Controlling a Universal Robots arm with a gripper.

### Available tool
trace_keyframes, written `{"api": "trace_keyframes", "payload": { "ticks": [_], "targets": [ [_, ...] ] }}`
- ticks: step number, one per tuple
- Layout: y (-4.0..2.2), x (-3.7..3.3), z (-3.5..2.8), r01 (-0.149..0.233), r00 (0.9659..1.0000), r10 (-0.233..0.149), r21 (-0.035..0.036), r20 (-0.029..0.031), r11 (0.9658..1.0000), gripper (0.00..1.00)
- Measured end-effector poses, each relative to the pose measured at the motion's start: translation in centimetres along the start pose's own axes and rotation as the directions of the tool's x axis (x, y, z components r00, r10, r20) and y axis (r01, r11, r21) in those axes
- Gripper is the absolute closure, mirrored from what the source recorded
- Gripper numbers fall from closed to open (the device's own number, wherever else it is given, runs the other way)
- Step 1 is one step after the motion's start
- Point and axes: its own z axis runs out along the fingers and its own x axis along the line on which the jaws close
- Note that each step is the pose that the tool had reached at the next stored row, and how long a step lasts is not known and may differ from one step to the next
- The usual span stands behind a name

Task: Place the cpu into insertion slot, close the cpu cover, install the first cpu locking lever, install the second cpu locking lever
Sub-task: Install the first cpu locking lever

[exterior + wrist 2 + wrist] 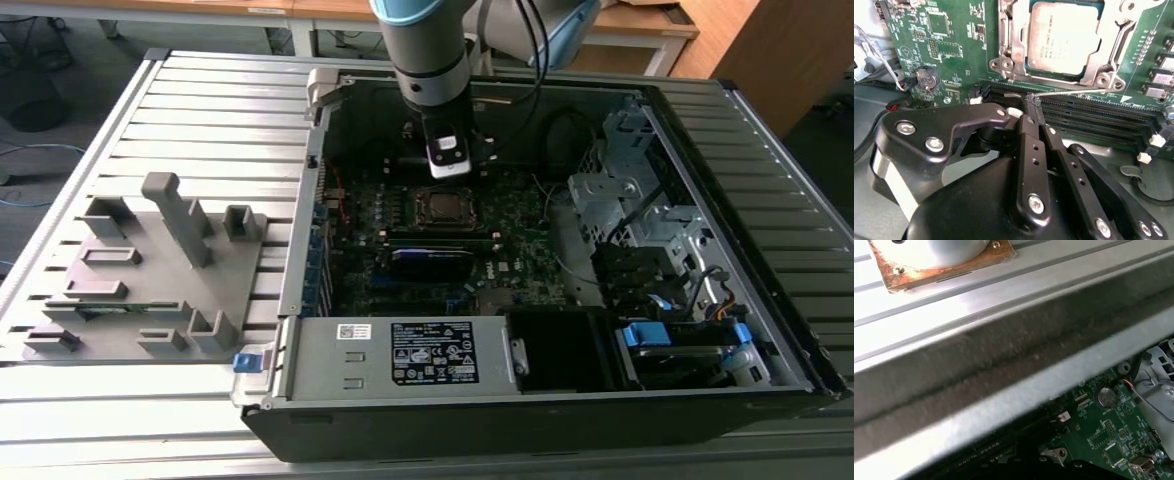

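The landmark is the open computer case point(561, 400), lying on its side on a ribbed metal table point(200, 120). The green motherboard point(400, 270) covers the case floor. The arm point(424, 50) descends into the case near its far wall, and the gripper point(450, 160) hangs just beyond the insertion slot point(442, 208), which sits in the board's far middle.

In the second wrist view the gripper point(1026, 107) has its black fingers point(1030, 150) drawn together, with no gap visible at the tips and nothing held between them. The tips sit at the nearest of the long black memory slots point(1094, 112), at the end of a thin wire lever point(1069, 91) that runs along the socket's edge; whether they touch it cannot be told.

The cpu point(1064, 37) lies flat in the insertion slot point(1019, 75), just past that lever from the fingertips. The cpu cover point(1104, 55) lies down around the chip, its silvery frame bordering the metal top on the sides that show.

Open board lies to one side of the socket, down to a coin cell point(928, 78). A grey parts fixture point(147, 280) sits on the table outside the case, on the exterior view's left. In the first wrist view the case wall point(1004, 365) crosses close above the board point(1109, 440).
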Motion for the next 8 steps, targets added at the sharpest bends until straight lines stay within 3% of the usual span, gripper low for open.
{"api": "trace_keyframes", "payload": {
  "ticks": [8],
  "targets": [
    [-0.11, 0.12, 0.16, 0.001, 1.0000, -0.001, -0.0003, 0.0035, 1.0000, 0.89]
  ]
}}
